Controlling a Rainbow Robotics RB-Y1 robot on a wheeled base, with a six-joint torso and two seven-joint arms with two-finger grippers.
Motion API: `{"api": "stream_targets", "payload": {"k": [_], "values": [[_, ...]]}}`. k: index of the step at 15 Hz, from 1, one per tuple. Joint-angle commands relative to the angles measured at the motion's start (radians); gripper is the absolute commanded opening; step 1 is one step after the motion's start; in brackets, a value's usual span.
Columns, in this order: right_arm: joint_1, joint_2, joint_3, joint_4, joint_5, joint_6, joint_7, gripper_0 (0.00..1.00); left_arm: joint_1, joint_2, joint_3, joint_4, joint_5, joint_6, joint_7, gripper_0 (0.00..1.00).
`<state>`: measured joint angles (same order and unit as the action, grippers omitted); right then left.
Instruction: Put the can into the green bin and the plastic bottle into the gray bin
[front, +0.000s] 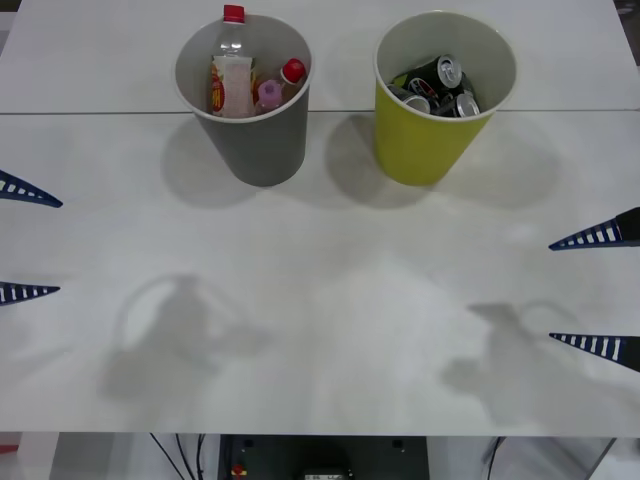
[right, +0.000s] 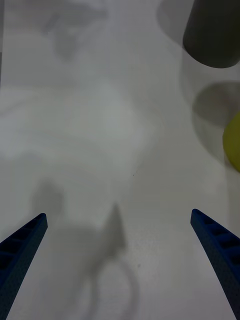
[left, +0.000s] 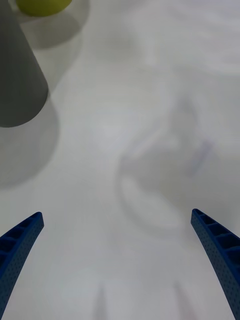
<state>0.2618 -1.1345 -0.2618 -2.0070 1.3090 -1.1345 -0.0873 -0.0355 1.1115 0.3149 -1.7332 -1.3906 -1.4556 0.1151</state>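
Observation:
The gray bin (front: 262, 145) stands at the back left of the table. The plastic bottle (front: 232, 70), red-capped with a red, yellow and white label, stands upright inside it. To its right is the green bin (front: 420, 140), where the can (front: 447, 70) lies among other black cans. My left gripper (front: 30, 240) is open at the left edge and holds nothing. My right gripper (front: 595, 290) is open at the right edge, also with nothing in it. Both bins sit far from the open right gripper (right: 118, 214) and the open left gripper (left: 117, 213).
A pink-capped bottle (front: 268, 95) and a smaller red-capped bottle (front: 292, 72) share the gray bin. The white table (front: 320, 300) spreads bare between the grippers, with a seam running behind the bins. Cables hang below the table's front edge.

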Motion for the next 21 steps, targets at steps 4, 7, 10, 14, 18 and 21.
{"api": "stream_targets", "payload": {"k": [4, 7, 10, 14, 18, 21], "values": [[0.0, 0.0, 0.0, 0.0, 0.0, 0.0, 0.0, 1.0, 0.12, -0.07, 0.046, -0.06, -0.001, -0.002, -0.117, 1.0], [0.0, 0.0, 0.0, 0.0, 0.0, 0.0, 0.0, 1.0, 0.181, -0.105, 0.078, -0.095, -0.022, -0.002, -0.158, 1.0], [0.0, 0.0, 0.0, 0.0, 0.0, 0.0, 0.0, 1.0, 0.23, -0.134, 0.104, -0.132, -0.035, 0.0, -0.172, 1.0], [0.0, 0.0, 0.0, 0.0, 0.0, 0.0, 0.0, 1.0, 0.258, -0.168, 0.119, -0.169, -0.045, -0.002, -0.184, 1.0], [0.0, 0.0, 0.0, 0.0, 0.0, 0.0, 0.0, 1.0, 0.261, -0.188, 0.118, -0.178, -0.045, -0.002, -0.186, 1.0], [0.0, 0.0, 0.0, 0.0, 0.0, 0.0, 0.0, 1.0, 0.264, -0.196, 0.115, -0.177, -0.045, -0.002, -0.183, 1.0]]}}
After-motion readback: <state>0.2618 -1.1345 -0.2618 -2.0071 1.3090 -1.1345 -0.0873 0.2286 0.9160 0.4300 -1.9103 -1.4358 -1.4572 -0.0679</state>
